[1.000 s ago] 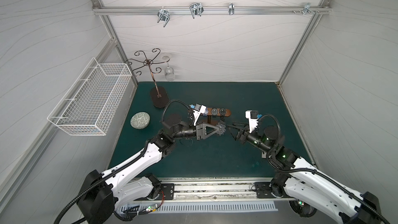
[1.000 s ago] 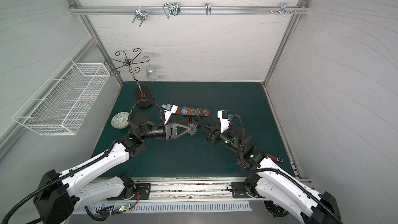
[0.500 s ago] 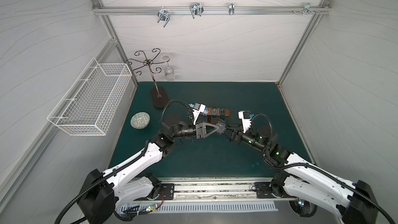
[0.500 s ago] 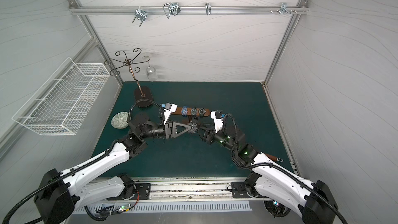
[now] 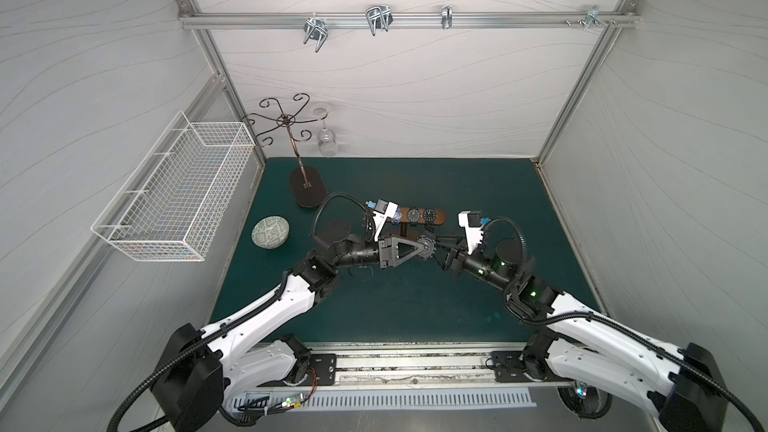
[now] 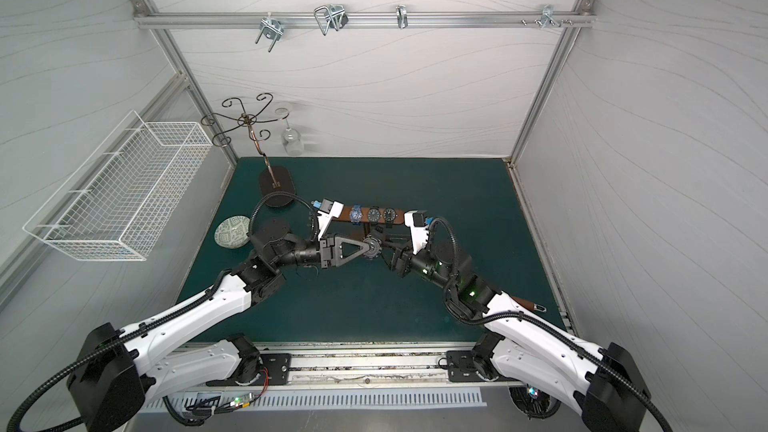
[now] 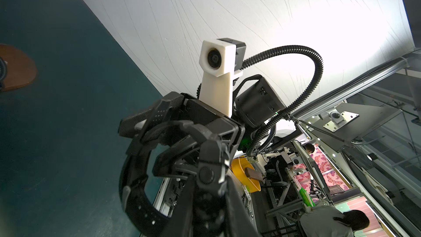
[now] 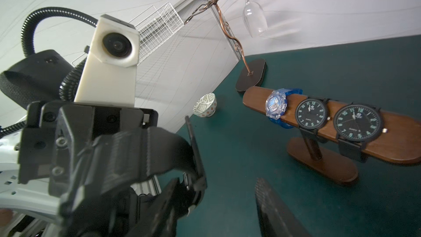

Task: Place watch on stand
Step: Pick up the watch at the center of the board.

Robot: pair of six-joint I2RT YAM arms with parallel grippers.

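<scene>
Over the green mat (image 5: 415, 309), mid-scene, the left gripper (image 5: 417, 248) is clamped on a chunky black watch (image 5: 427, 248) held in the air. Its dial faces up and its strap curls into a loop towards the right arm. The right gripper (image 5: 439, 245) meets it from the right, jaws apart at the strap, with bare mat showing between them.

Just beyond stands the wooden stand (image 8: 398, 133), its crossbar running left to right. It carries a clear blue watch (image 8: 276, 107) and two black watches (image 8: 357, 125) with teal numerals; their dial wording is too small to read. Only the crossbar's ends are bare.

Farther left sit a patterned bowl (image 5: 270, 233) and a metal rack (image 5: 303, 191) with a hanging wine glass (image 5: 327, 144). A wire basket (image 5: 178, 197) hangs on the left wall.
</scene>
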